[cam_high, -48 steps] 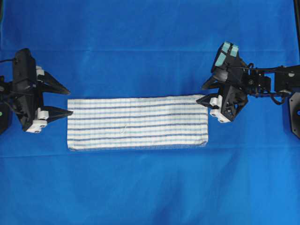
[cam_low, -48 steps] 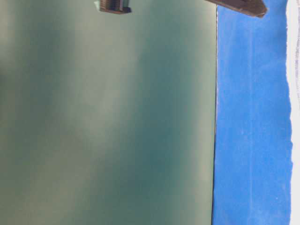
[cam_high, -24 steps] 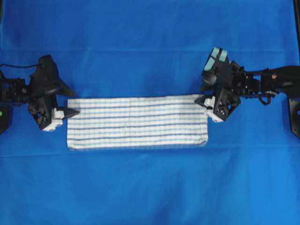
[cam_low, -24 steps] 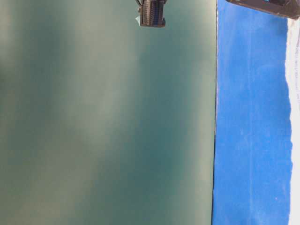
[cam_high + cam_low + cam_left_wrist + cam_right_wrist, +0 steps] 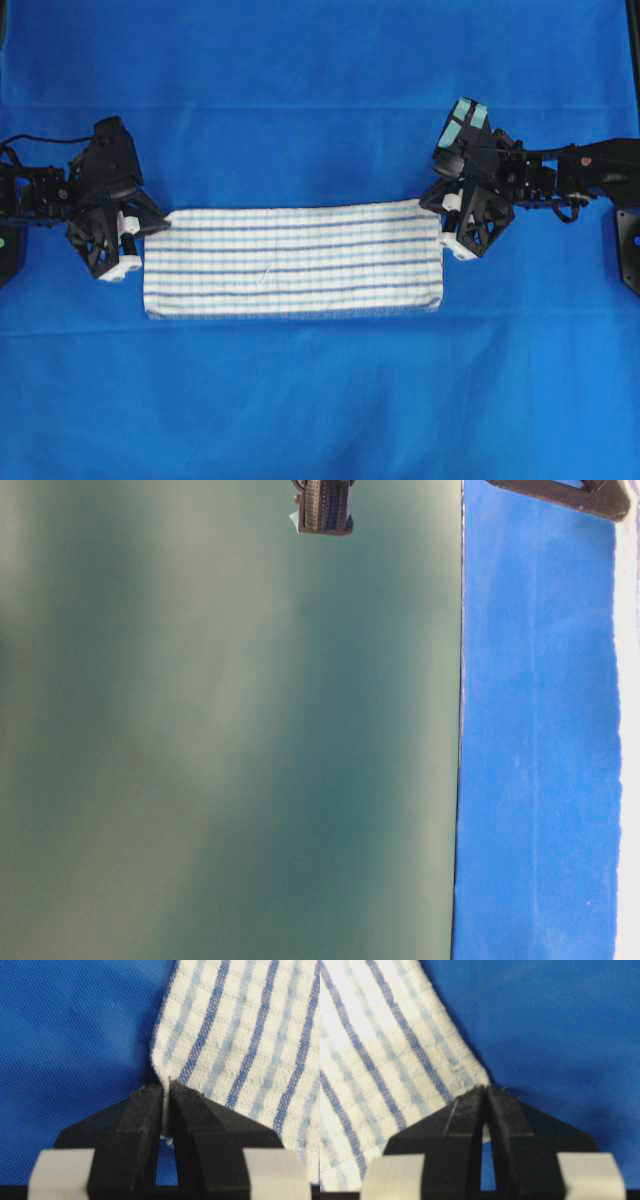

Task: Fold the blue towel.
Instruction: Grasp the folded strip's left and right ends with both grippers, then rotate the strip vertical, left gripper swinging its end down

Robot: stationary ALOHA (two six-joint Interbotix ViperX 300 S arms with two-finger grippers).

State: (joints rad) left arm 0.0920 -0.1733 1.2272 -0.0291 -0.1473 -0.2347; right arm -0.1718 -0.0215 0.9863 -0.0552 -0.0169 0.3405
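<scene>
Left hand (image 5: pixel 165 1095): closed on the towel's corner — its two black fingers (image 5: pixel 137 1125) pinch a thin edge of cloth between their tips; in the overhead view the hand (image 5: pixel 160 226) sits at the towel's far left corner.
Right hand (image 5: pixel 486 1091): closed, fingertips pressed together right at the towel's corner, a sliver of cloth caught between them; overhead it (image 5: pixel 432 205) meets the far right corner.
Towel (image 5: pixel 295 262): white with dark-blue and light-blue stripes, lying flat as a long narrow band across the middle of the tabletop, long side running left to right — both far corners are at the hands, the near edge lies free.
Left wrist view: striped cloth (image 5: pixel 240 1035) fills the upper right, blue cover the left.
Right wrist view: cloth (image 5: pixel 375 1060) fills the left, blue cover the right.
Tabletop (image 5: pixel 320 400): covered in plain blue fabric, faint creases across the far part.
Arms: left (image 5: pixel 50 190) reaches in from the left edge, right (image 5: pixel 580 170) from the right edge.
Table-level view: mostly a blurred green surface, with a blue strip (image 5: pixel 540 740) at right.
</scene>
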